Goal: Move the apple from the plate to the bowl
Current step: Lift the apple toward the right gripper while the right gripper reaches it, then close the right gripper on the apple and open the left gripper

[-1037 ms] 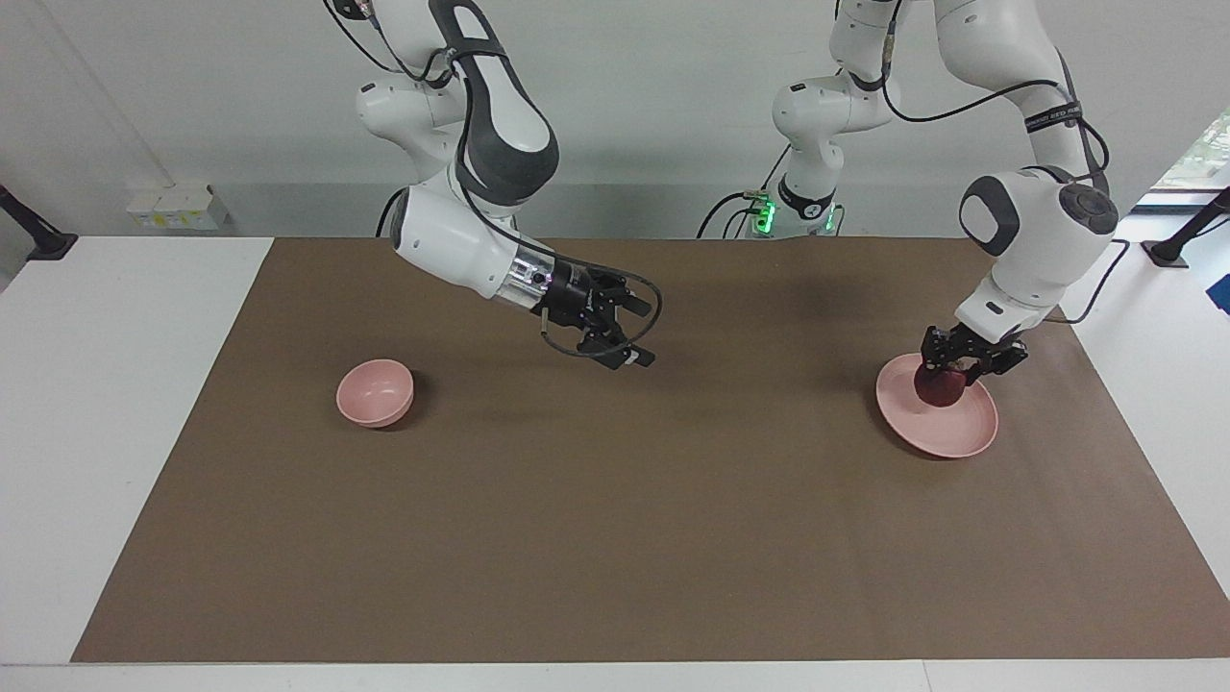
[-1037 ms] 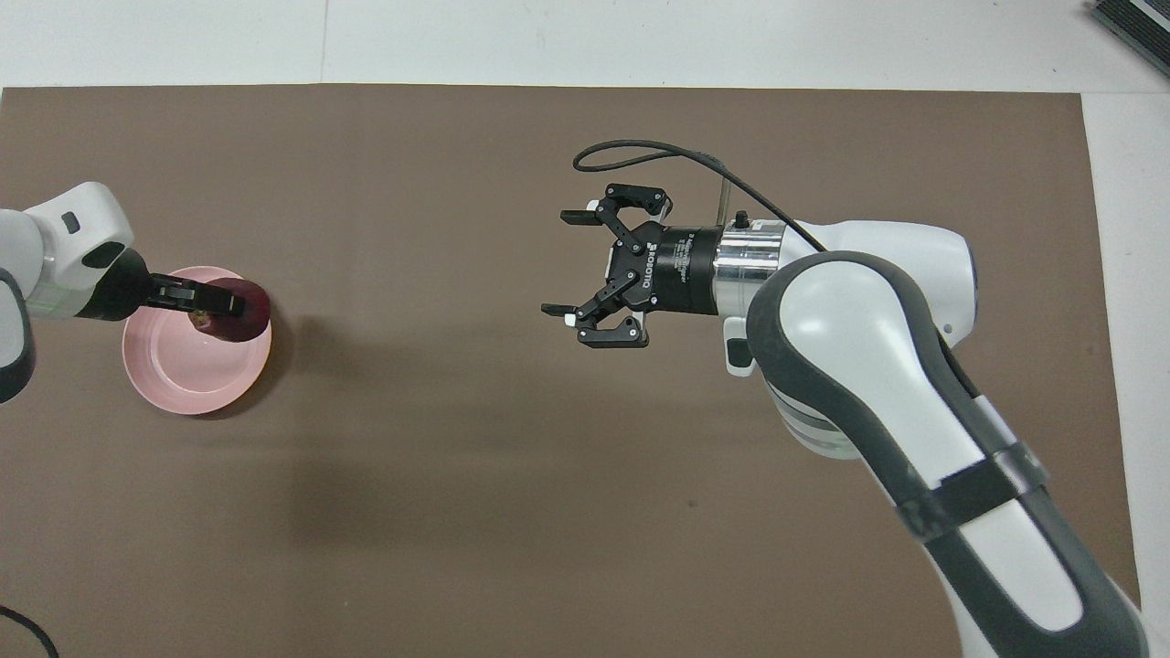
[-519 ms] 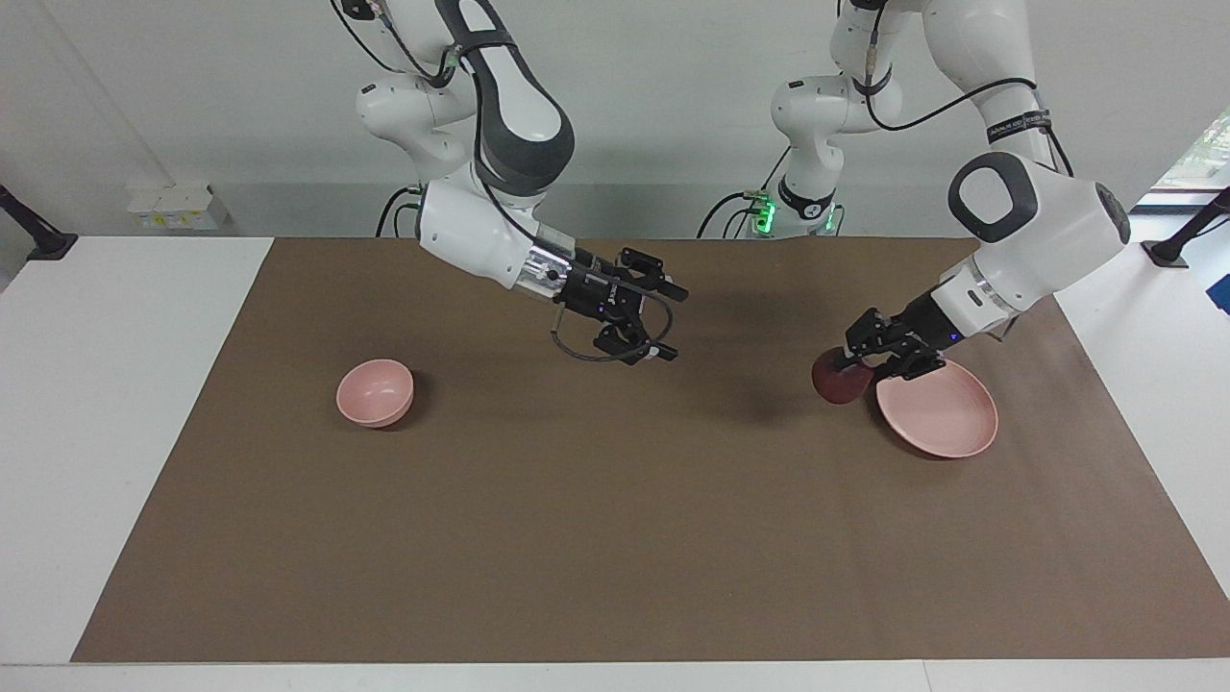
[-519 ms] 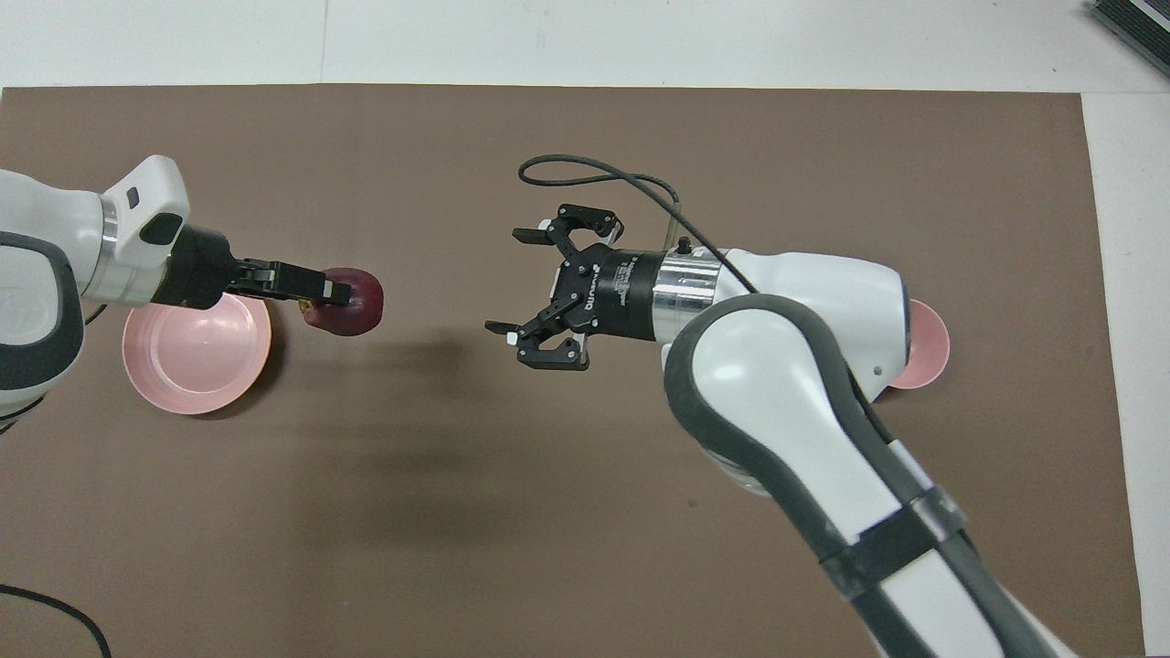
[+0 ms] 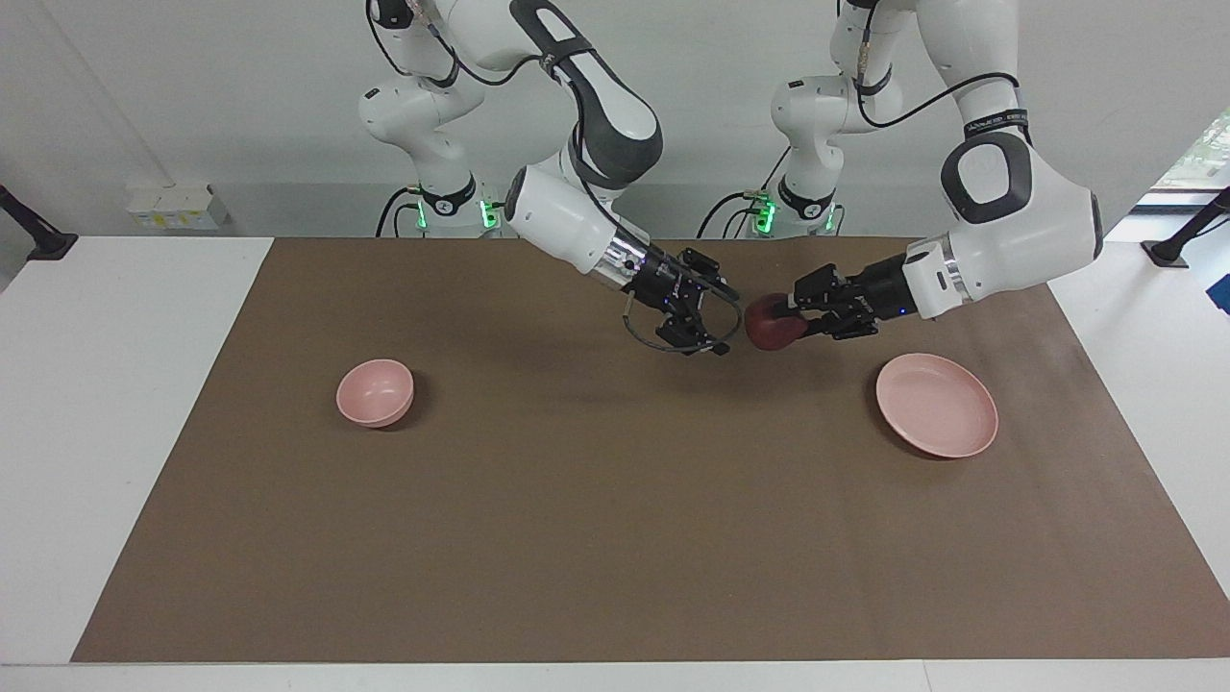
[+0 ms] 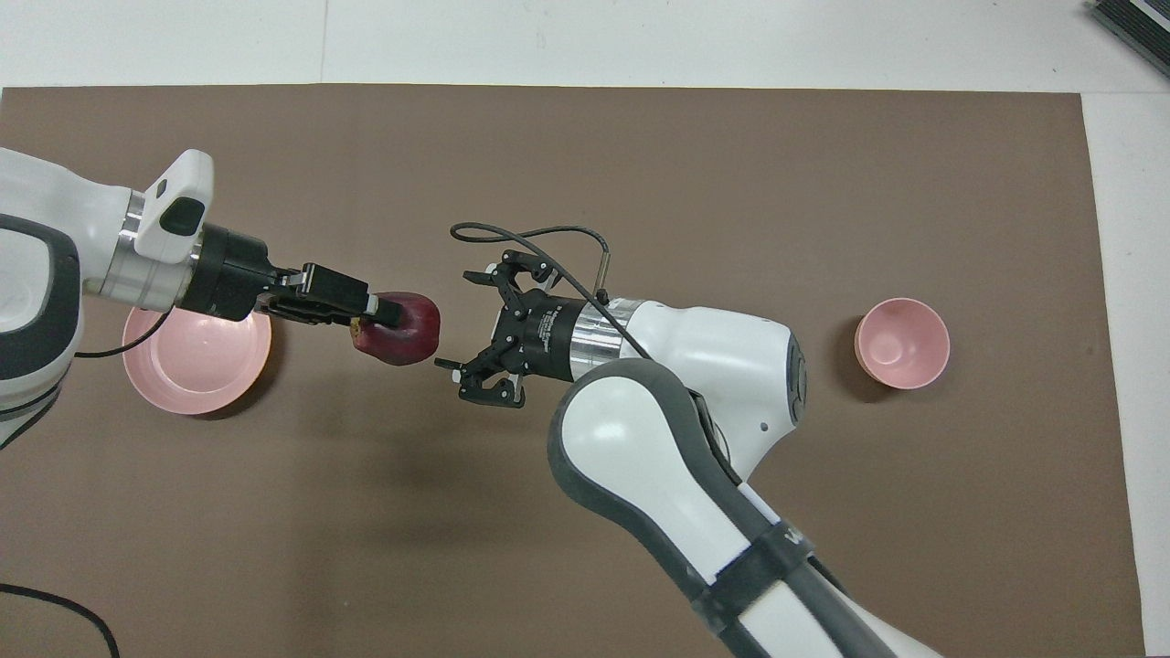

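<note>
In the facing view there are two arms, one apple, one plate and one bowl. The left gripper [image 5: 790, 318] is clamped on the single dark red apple [image 5: 774, 325] and holds it in the air above the brown tabletop [image 5: 615, 538], over the middle stretch between the two dishes. The right gripper [image 5: 713, 313] hangs at about the same height just beside the apple, its fingers spread wide and pointed toward the fruit; a narrow gap appears to separate them. The one plate [image 5: 937, 417] lies bare toward the left arm's end of the tabletop, and the one bowl [image 5: 375, 392] sits toward the right arm's end, well apart from the plate. In the overhead view the same count holds: the apple [image 6: 398, 328] sticks out from the tip of the left gripper [image 6: 370, 310], clear of the plate [image 6: 196, 362], whose rim the left wrist partly covers. The right gripper [image 6: 468, 324] faces the apple with its two fingers splayed, one on either side of the line to the fruit, nothing between them. The bowl [image 6: 901, 343] stands alone beside the right arm's elbow.
</note>
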`<state>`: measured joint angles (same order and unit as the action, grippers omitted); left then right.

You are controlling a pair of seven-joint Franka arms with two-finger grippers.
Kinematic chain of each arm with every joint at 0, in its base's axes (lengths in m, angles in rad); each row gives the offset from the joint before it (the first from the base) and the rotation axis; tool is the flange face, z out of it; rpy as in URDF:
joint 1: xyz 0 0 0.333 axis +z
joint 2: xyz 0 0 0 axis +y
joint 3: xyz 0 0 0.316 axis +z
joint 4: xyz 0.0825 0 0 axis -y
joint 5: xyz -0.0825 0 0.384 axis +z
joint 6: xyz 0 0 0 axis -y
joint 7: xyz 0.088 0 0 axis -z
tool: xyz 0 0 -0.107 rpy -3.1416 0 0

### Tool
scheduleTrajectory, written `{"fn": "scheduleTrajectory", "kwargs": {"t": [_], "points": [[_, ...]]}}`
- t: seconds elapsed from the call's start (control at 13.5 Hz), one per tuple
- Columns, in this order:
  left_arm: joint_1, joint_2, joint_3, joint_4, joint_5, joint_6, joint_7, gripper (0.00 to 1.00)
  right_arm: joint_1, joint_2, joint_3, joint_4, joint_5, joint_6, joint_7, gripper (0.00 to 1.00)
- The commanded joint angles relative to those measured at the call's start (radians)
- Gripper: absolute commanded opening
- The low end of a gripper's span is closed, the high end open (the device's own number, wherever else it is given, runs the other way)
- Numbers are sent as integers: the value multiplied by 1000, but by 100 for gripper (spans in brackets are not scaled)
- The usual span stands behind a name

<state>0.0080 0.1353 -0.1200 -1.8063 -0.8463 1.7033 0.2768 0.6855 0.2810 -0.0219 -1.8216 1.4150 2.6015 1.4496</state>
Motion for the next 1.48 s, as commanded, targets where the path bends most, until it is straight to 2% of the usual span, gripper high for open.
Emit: {"fn": "scheduleTrajectory", "kwargs": {"t": [0.0, 0.52, 0.74, 0.81, 0.96, 1.04, 1.19, 1.26, 1.41], "points": [[-2, 0, -12, 16, -28, -21, -40, 0, 19, 14, 4, 15, 73, 46, -67, 100], [-20, -13, -56, 15, -43, -20, -148, 0, 31, 15, 4, 18, 78, 52, -109, 100], [-65, -22, -55, 6, -31, -14, -191, 0, 23, 10, 4, 21, 110, 51, -127, 92], [-66, -23, -55, 4, -31, -14, -194, 0, 23, 12, 2, 27, 111, 51, -127, 86], [-68, -25, -55, 4, -30, -14, -211, 0, 22, 10, 2, 33, 111, 49, -127, 85], [-68, -25, -55, 4, -30, -14, -212, 0, 19, 10, 2, 33, 110, 49, -127, 77], [-68, -25, -55, 4, -30, -14, -220, 2, 20, 9, 2, 33, 110, 51, -133, 30], [-68, -25, -55, 4, -30, -14, -229, 2, 19, 10, 2, 35, 111, 51, -137, 0], [-69, -25, -55, 4, -30, -16, -238, 3, 20, 7, 2, 33, 110, 51, -143, 0]]}}
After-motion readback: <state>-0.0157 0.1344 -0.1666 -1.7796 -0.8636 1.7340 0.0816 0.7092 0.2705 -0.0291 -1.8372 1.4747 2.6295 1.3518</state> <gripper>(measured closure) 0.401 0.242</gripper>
